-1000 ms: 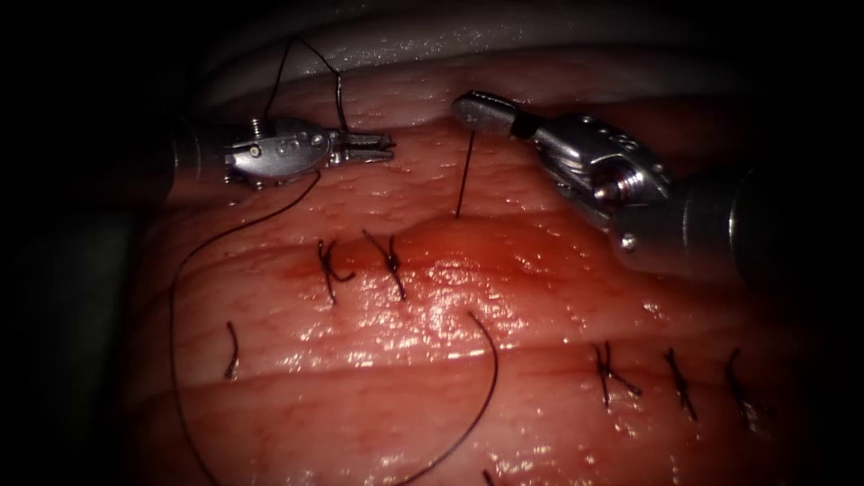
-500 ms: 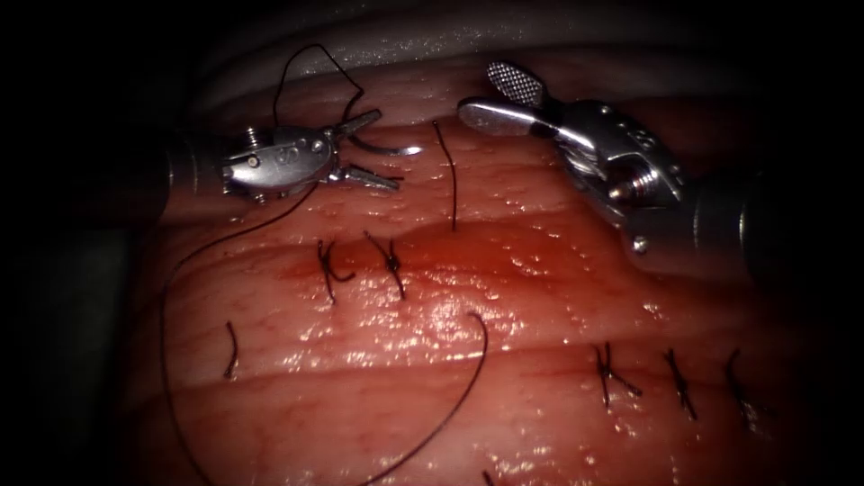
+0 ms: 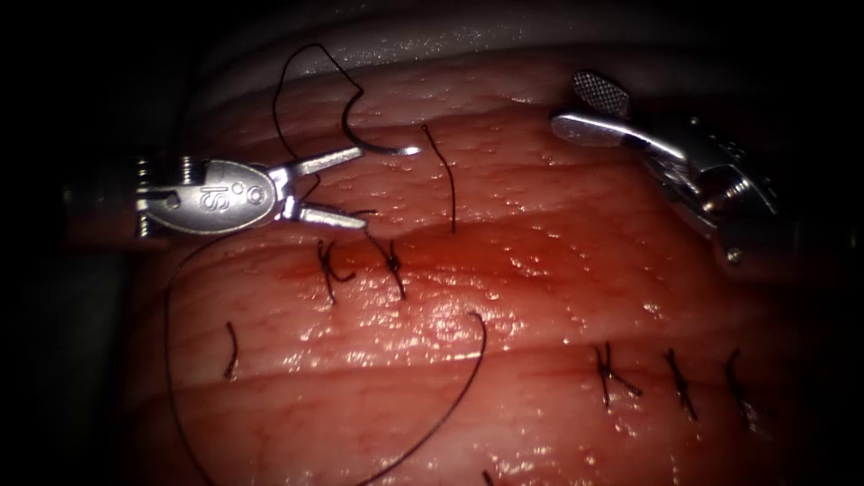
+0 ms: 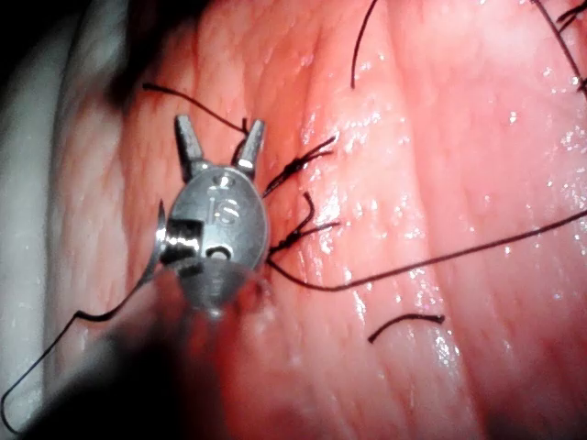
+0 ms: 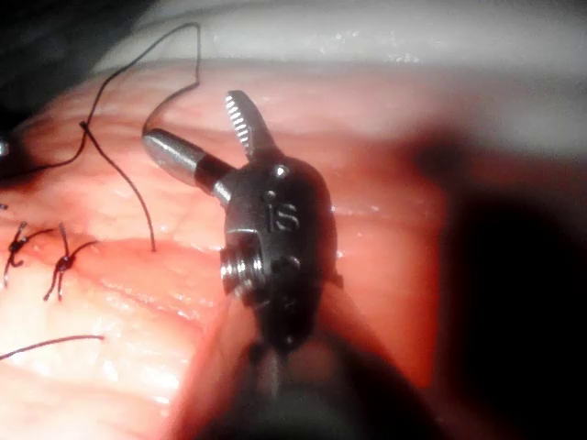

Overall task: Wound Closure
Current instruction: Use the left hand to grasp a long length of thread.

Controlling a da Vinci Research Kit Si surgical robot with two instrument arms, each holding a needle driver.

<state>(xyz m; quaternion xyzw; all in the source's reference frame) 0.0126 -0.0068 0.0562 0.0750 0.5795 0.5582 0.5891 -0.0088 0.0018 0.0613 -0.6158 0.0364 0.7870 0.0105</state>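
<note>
My left tool [image 3: 346, 186] hovers over the tissue [image 3: 540, 297] left of centre, jaws open and holding nothing. The curved needle [image 3: 378, 147] lies free on the tissue just beyond its upper jaw, not in the tissue, with thread [image 3: 286, 90] looping up from its tail. A short thread end [image 3: 447, 180] stands out of the tissue near the open stretch of the cut [image 3: 432, 236]. At the upper right my right tool [image 3: 587, 108] is open and holds nothing. The left tool [image 4: 220, 137] and right tool [image 5: 197, 124] show spread jaws close up.
Two tied stitches [image 3: 328, 270] [image 3: 391, 264] sit just below the left tool, and three more [image 3: 679, 382] lie at lower right. A long thread loop [image 3: 468, 387] sweeps over the near tissue. Red fluid [image 3: 468, 261] wets the middle. A pale edge [image 3: 432, 40] borders the far side.
Both tools opened. The left let go of the needle and drew back left and down. The right released the taut thread end, which went slack, and moved away to the right.
</note>
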